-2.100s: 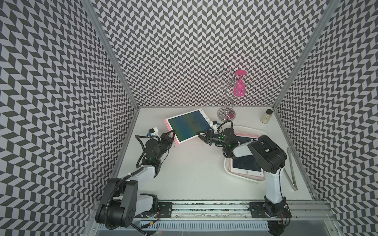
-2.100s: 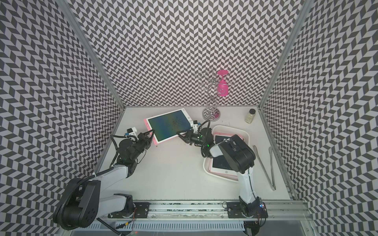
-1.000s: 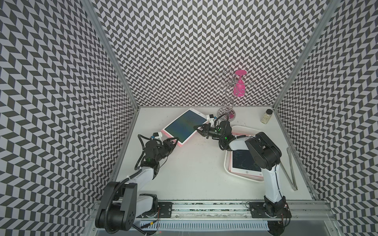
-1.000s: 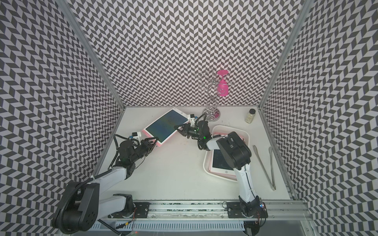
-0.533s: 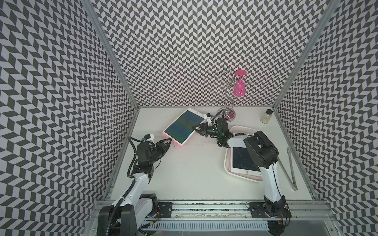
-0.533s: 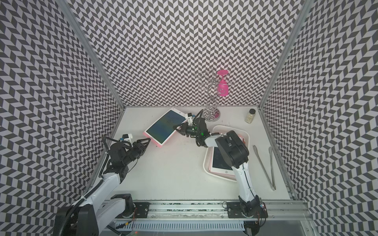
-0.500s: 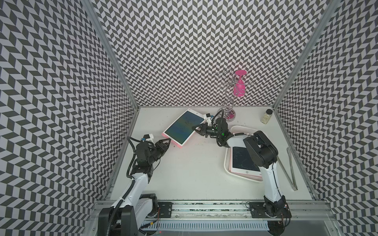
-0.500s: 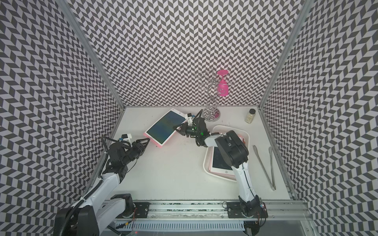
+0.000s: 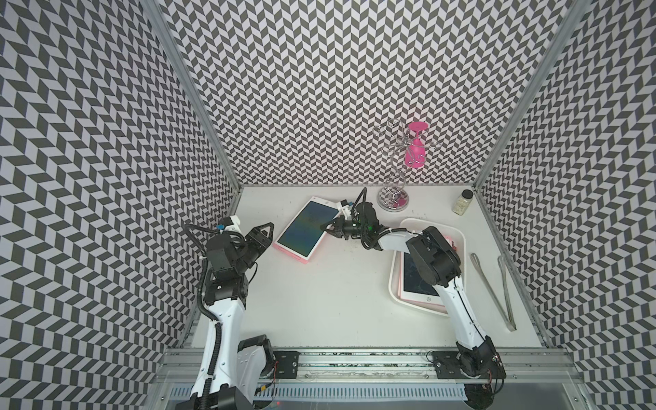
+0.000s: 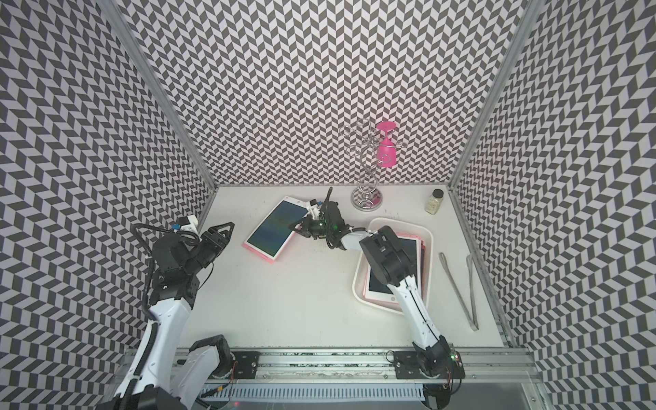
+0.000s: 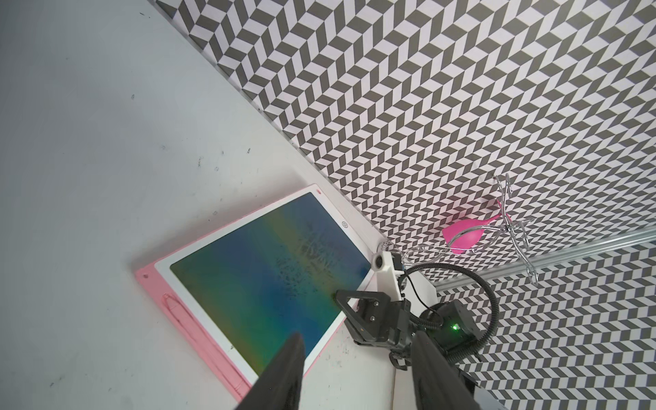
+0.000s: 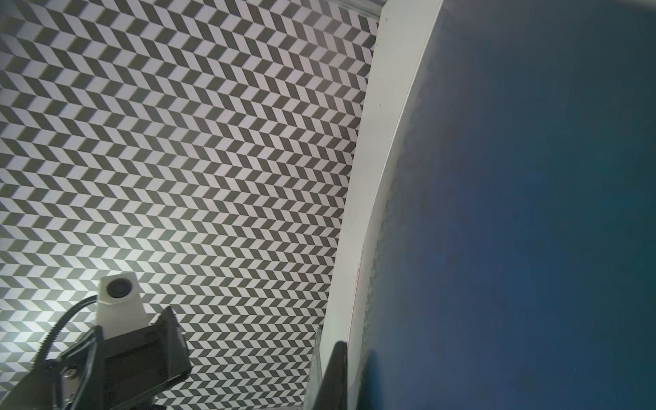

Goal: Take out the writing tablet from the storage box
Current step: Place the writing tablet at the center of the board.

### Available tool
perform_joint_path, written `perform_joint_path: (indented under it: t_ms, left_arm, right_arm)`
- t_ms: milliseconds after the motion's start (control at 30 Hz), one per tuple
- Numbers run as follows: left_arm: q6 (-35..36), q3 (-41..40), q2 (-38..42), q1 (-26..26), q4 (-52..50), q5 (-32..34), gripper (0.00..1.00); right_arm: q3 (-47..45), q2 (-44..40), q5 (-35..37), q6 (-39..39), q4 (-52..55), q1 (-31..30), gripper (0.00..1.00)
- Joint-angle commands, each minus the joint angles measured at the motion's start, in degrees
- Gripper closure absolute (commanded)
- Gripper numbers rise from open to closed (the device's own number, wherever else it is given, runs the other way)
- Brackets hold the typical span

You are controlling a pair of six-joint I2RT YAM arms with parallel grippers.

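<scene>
Surface: storage box to the right, other tablets stacked inside. Pink writing tablet lies outside the box, toward back left. Right hand is clamped on its edge. Left hand is parted, empty, just beside. Step: set-down. Next, likely: right lets go and backs clear.

Right arm hides part of storage box; jar contents too small to tell.

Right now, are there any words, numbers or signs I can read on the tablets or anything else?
No readable words or numbers anywhere.
writing tablet on the table: faint smudges on screen, unreadable; one tiny round button sign.
second tablet in the storage box: thin scribbles, not letters.
small jar: no label visible.
</scene>
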State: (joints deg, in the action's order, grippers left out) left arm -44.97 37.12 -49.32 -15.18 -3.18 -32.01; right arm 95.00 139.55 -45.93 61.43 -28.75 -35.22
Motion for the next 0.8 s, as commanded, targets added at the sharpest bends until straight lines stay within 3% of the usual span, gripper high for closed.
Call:
perform_joint_path:
  t_ms: [0, 300, 533, 633, 733, 767]
  left_arm:
    - [3.03, 1.91, 0.61, -1.73, -4.04, -2.83, 0.5]
    - [5.51, 1.44, 0.37, -3.98, -5.05, -5.39, 0.49]
    - [6.12, -0.08, -0.43, -3.98, -3.88, -5.74, 0.49]
    - [6.21, -0.64, -0.61, -3.99, -3.37, -6.18, 0.49]
    - [6.38, -1.11, -0.76, -4.0, -3.06, -5.64, 0.48]
    - [6.54, -1.21, -0.87, -3.98, -3.06, -5.12, 0.47]
  right_arm:
    - [5.85, 2.67, -1.69, -3.25, 2.62, -1.69, 0.99]
    - [21.14, 12.9, -3.4, -7.16, 17.39, -3.1, 0.9]
    - [26.33, 16.93, -1.14, -6.59, 23.49, -3.34, 0.79]
    - [28.21, 17.56, 0.65, -7.95, 27.25, -3.45, 0.78]
    - [30.7, 17.7, 4.34, -10.41, 33.75, -3.45, 0.58]
    - [30.95, 17.5, 5.64, -10.98, 35.16, -3.45, 0.56]
